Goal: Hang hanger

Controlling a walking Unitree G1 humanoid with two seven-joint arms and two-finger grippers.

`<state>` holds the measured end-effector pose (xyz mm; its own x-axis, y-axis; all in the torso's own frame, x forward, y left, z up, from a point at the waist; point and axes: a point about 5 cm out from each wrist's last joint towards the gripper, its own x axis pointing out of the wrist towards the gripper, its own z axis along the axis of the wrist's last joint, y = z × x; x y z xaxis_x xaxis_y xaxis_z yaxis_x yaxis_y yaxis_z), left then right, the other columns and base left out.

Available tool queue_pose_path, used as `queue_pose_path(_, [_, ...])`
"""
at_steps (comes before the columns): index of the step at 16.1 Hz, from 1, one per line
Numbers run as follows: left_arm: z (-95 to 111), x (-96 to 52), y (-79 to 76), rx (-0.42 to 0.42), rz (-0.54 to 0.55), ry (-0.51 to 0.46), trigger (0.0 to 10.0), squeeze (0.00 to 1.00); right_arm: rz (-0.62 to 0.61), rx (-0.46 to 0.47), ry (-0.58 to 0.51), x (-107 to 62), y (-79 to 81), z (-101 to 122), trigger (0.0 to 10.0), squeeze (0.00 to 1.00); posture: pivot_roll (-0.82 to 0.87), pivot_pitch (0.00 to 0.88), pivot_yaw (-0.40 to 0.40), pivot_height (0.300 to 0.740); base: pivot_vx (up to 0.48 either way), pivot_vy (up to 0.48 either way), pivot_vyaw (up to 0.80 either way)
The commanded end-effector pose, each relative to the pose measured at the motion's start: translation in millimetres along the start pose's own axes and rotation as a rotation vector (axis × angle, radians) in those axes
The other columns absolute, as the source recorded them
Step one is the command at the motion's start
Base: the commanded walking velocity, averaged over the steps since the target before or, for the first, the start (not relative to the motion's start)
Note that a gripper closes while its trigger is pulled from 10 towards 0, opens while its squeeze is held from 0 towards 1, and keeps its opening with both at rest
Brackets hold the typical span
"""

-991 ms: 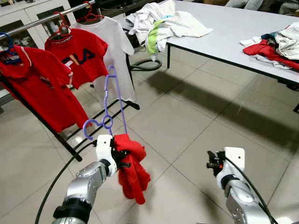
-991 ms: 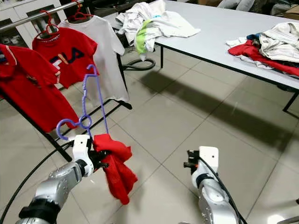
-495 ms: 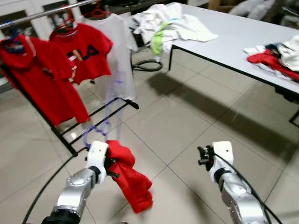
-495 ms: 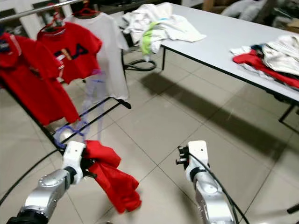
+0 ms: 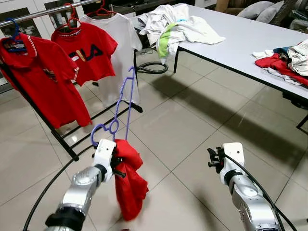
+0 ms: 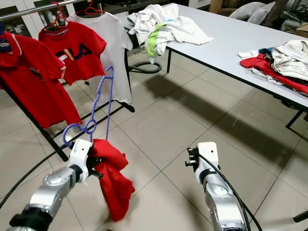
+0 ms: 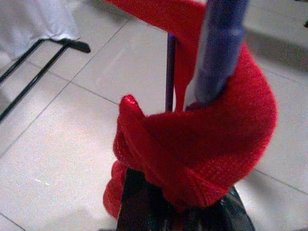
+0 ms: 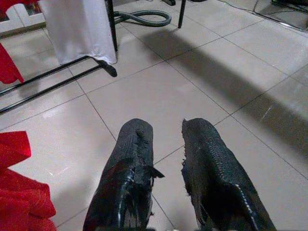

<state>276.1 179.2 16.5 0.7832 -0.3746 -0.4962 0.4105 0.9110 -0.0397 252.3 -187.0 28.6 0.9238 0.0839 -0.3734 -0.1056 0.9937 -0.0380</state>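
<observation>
Left gripper is clamped on the purple hanger with red garment, long axis upright, hook low; rail lies ahead-left and above (right gripper empty, fingers slightly parted, farther off).

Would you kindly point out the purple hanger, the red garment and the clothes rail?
purple hanger (image 5: 126, 103): left eye view, its long side.
red garment (image 5: 129, 190): left eye view, hanging folds.
clothes rail (image 5: 38, 13): left eye view, top bar.
</observation>
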Motion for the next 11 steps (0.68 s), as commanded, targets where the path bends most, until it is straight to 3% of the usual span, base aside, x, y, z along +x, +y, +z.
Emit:
queue_pose_path(1, [22.5, 2.5, 3.6, 0.074, -0.058, -0.051, 0.0, 0.00, 0.037, -0.006, -0.035, 3.4, 0.3, 9.6, 10.0, 0.00, -0.04, 0.000, 0.066, 0.740, 0.000, 0.000, 0.00])
queue_pose_path(2, [32.1, 3.2, 3.7, 0.100, -0.102, -0.068, 0.0, 0.00, 0.067, -0.005, -0.048, 4.5, 0.7, 14.2, 10.0, 0.00, -0.03, 0.000, 0.061, 0.740, 0.000, 0.000, 0.00])
queue_pose_path(3, [68.2, -0.6, 8.0, 0.237, -0.280, -0.109, 0.0, 0.00, 0.244, -0.054, -0.114, 4.1, 3.8, 33.9, 10.0, 0.00, -0.02, 0.000, 0.057, 0.740, 0.000, 0.000, 0.00])
queue_pose_path(4, [86.6, -4.8, 11.0, 0.311, -0.370, -0.118, 0.0, 0.00, 0.337, -0.100, -0.143, 2.6, 5.3, 43.9, 10.0, 0.00, -0.02, 0.000, 0.056, 0.740, 0.000, 0.000, 0.00])
queue_pose_path(5, [102.9, -10.7, 18.2, 0.421, -0.448, -0.107, 0.0, 0.00, 0.435, -0.146, -0.162, -1.0, 5.8, 51.3, 10.0, 0.95, -0.02, 0.000, 0.055, 0.740, 0.000, 0.000, 0.00])
queue_pose_path(6, [102.9, -10.7, 18.2, 0.421, -0.448, -0.107, 0.0, 0.00, 0.435, -0.146, -0.162, -1.0, 5.8, 51.3, 10.0, 0.95, -0.02, 0.000, 0.055, 0.740, 0.000, 0.000, 0.00])
queue_pose_path(7, [124.5, -16.7, 30.9, 0.524, -0.500, -0.076, 0.0, 0.00, 0.576, -0.191, -0.176, -7.6, 9.1, 59.3, 10.0, 1.00, -0.01, 0.000, 0.048, 0.740, 0.000, 0.000, 0.00])
queue_pose_path(9, [157.0, -24.8, 41.1, 0.631, -0.597, -0.045, 0.0, 0.00, 0.749, -0.264, -0.200, -15.8, 21.5, 70.1, 10.0, 1.00, -0.02, 0.000, 0.050, 0.740, 0.000, 0.000, 0.00])
queue_pose_path(11, [177.4, -28.5, 37.9, 0.647, -0.661, -0.077, 0.0, 0.00, 0.809, -0.292, -0.222, -18.0, 32.1, 76.1, 10.0, 1.00, -0.02, 0.000, 0.048, 0.740, 0.000, 0.000, 0.00])
